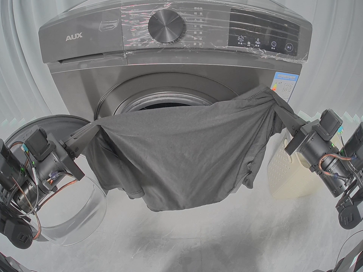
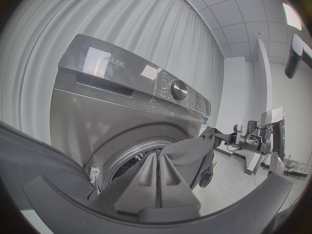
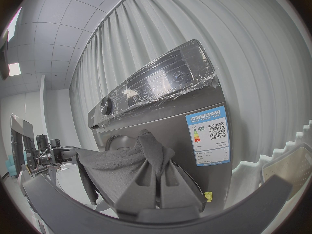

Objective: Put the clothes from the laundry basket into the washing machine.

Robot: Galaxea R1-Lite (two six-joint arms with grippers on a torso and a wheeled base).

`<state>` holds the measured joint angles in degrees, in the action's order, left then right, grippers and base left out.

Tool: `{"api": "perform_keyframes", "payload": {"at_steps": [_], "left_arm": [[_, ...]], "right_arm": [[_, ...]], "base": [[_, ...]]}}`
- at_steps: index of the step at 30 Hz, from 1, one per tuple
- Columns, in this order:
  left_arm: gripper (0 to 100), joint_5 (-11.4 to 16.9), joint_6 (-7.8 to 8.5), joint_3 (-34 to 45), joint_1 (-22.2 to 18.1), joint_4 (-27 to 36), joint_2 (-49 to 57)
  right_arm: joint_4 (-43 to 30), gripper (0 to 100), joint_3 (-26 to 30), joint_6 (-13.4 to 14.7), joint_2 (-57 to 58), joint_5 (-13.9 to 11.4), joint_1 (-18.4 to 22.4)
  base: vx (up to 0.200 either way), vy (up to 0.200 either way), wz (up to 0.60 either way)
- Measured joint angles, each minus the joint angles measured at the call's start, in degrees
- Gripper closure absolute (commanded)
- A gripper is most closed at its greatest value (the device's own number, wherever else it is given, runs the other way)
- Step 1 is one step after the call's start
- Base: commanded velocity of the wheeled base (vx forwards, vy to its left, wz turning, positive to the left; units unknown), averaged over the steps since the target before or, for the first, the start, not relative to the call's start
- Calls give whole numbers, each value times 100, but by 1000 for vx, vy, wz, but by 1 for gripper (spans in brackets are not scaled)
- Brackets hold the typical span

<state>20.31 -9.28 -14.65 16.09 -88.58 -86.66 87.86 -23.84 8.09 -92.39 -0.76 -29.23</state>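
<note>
Since the left gripper [image 1: 92, 127] and right gripper [image 1: 283, 114] each pinch shut on a corner of the dark grey cloth garment [image 1: 181, 152], stretched before the mouth of the silver front-loading washing machine [image 1: 87, 68], they should converge, then feed it inward.

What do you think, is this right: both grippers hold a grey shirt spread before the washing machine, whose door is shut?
Only the door is wrong: the head view shows it swung open at the robot's left. The left gripper and right gripper do hold the grey shirt spread before the washing machine.
</note>
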Motion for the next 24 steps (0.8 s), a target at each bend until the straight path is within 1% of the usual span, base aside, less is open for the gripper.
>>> {"api": "perform_keyframes", "payload": {"at_steps": [7, 17, 24], "left_arm": [[100, -17, -29, -59, -2, 1, 0], [100, -20, -24, -23, 13, 1, 0], [100, -20, 0, -4, 96, 0, -2]], "right_arm": [[2, 100, 10, -7, 24, 2, 0], [17, 100, 67, -2, 22, 0, -26], [6, 100, 384, -16, 0, -9, -130]], "base": [[0, 0, 0], [0, 0, 0], [0, 0, 0]]}}
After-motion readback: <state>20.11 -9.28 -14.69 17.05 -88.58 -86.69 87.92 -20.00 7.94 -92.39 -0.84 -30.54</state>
